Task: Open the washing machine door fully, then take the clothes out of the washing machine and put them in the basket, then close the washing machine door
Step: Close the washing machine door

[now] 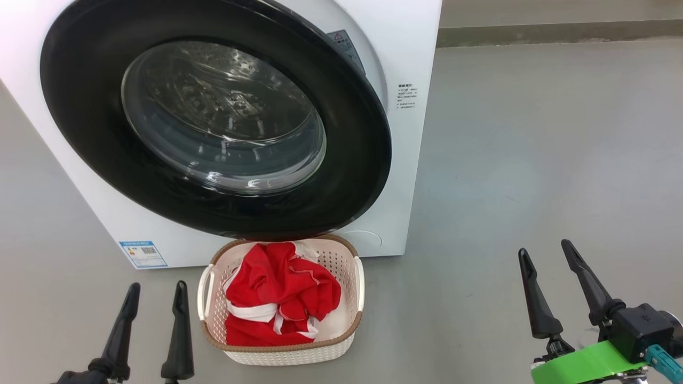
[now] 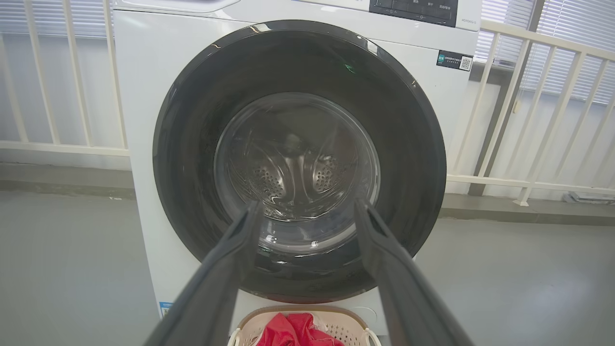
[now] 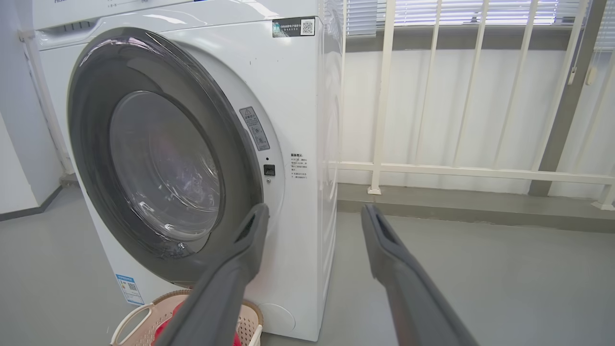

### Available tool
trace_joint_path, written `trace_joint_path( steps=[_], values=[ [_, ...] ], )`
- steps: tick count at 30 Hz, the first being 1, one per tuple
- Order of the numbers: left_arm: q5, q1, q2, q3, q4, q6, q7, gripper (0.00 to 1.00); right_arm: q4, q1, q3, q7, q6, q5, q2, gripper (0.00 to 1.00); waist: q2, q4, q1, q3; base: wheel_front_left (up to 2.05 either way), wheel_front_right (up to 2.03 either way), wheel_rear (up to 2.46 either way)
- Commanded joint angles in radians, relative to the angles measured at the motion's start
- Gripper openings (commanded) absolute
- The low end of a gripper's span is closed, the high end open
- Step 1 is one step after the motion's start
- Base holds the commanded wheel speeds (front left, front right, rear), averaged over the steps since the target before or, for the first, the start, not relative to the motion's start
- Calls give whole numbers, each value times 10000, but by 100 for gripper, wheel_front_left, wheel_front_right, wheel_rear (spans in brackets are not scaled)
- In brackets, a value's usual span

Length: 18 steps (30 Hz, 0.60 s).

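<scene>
**Late stage of the unloading task.** The bright red, white-trimmed fabric clothes (image 1: 277, 293) lie heaped in the small cream-white perforated plastic basket (image 1: 283, 349) with a brown woven-look rim. The basket stands on the grey floor (image 1: 533, 133), just in front of the big white boxy front-loading washing machine (image 1: 411, 133). It sits partly under the lower edge of the large round glossy black door (image 1: 213, 122) with its bulging clear glass window. Through the glass the perforated steel drum (image 2: 288, 173) looks empty.

The door is swung against the machine's front. In the right wrist view, however, a small dark latch port (image 3: 269, 169) shows just beside its edge. The door is therefore judged not quite latched, and a final push is probably all that is left.

The left pincer (image 1: 157, 288) hangs well above the basket's height, level with the door, and the right pincer (image 1: 545, 249) is well apart to the right. Both point towards the machine with fingers spread, holding and touching nothing.
</scene>
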Motion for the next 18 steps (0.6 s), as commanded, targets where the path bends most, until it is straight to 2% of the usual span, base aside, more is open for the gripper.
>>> trace_joint_path(
  steps=[1,18],
  values=[
    [128,-119,16,401,-284,-80,-77,100,-303,-47,154,-65,48,-75,-91,100,0,2,0,-1,0,0,0],
    [461,-172,-210,451,-157,-423,-78,100,-261,30,183,-65,48,16,-91,100,0,170,0,42,0,0,0]
  ],
)
